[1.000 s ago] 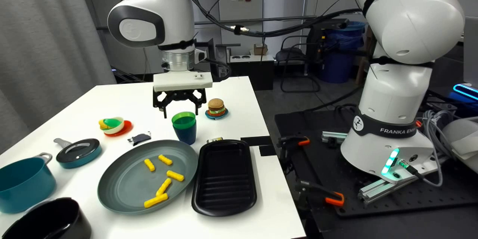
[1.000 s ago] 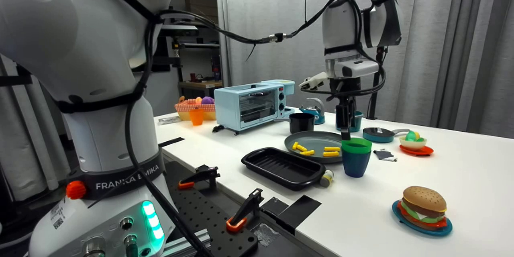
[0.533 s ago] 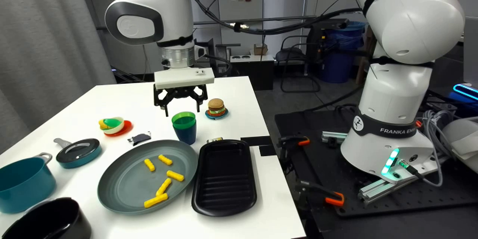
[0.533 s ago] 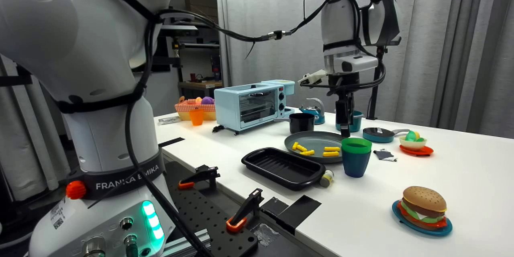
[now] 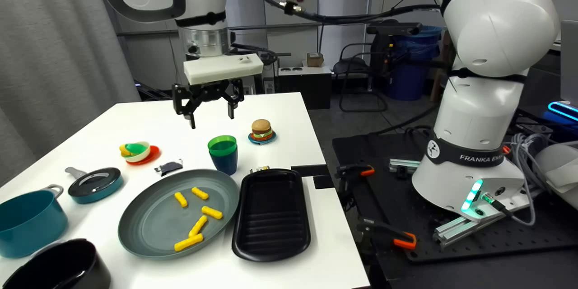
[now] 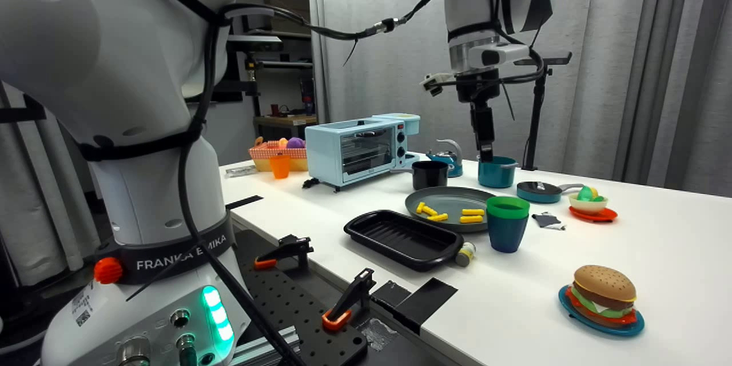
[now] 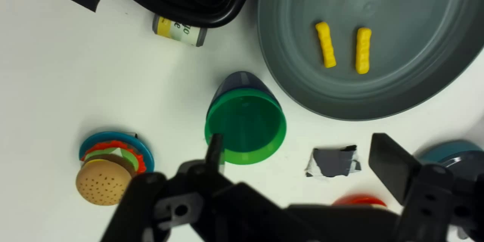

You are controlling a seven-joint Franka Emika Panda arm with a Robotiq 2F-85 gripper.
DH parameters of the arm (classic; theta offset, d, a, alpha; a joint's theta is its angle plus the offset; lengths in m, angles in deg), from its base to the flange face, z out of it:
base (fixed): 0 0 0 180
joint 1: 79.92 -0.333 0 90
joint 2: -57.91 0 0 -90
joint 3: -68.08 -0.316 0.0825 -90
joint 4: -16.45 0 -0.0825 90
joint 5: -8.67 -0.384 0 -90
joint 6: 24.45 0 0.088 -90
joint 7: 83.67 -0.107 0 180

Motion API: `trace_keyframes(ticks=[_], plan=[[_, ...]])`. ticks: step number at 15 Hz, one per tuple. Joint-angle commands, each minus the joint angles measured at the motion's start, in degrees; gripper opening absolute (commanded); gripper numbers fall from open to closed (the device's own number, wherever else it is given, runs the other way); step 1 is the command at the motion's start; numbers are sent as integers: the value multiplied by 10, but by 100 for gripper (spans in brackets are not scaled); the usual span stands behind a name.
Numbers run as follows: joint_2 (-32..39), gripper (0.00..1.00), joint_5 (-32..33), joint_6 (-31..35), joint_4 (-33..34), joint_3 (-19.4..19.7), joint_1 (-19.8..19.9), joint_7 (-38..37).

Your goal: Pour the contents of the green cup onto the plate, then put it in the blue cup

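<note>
The green cup [image 5: 222, 144] sits nested inside the blue cup [image 5: 225, 165], upright on the table, in both exterior views. The wrist view looks into the green cup [image 7: 245, 124], which appears empty, with the blue cup [image 7: 244, 79] around it. The yellow pieces [image 5: 212, 212] lie spread on the grey-green plate [image 5: 151, 216] beside the cups; some also show in the wrist view [image 7: 363, 51]. My gripper [image 5: 212, 119] is open and empty, in the air above the cups and apart from them. In the wrist view one finger [image 7: 216, 147] overlaps the green rim.
A black rectangular tray [image 5: 271, 212] and a small can [image 6: 465, 254] stand near the cups. A toy burger [image 5: 261, 129] on a blue dish, a lidded pan [image 5: 95, 184], a teal pot [image 5: 31, 221], a black pot [image 5: 58, 266] and a bowl [image 5: 135, 152] on a red plate stand around.
My gripper has risen well above the nested cups and tilted slightly, moving a little left in both exterior views. The cups, plate and yellow pieces have not moved.
</note>
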Motion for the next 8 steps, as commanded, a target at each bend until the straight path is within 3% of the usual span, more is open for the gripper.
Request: trace_keyframes(ticks=[1, 4, 8], plan=[[-13, 95, -11, 24, -14, -110, 84, 107], [7, 94, -11, 43, -14, -213, 159, 187], [17, 92, -11, 67, -38, -317, 240, 297]])
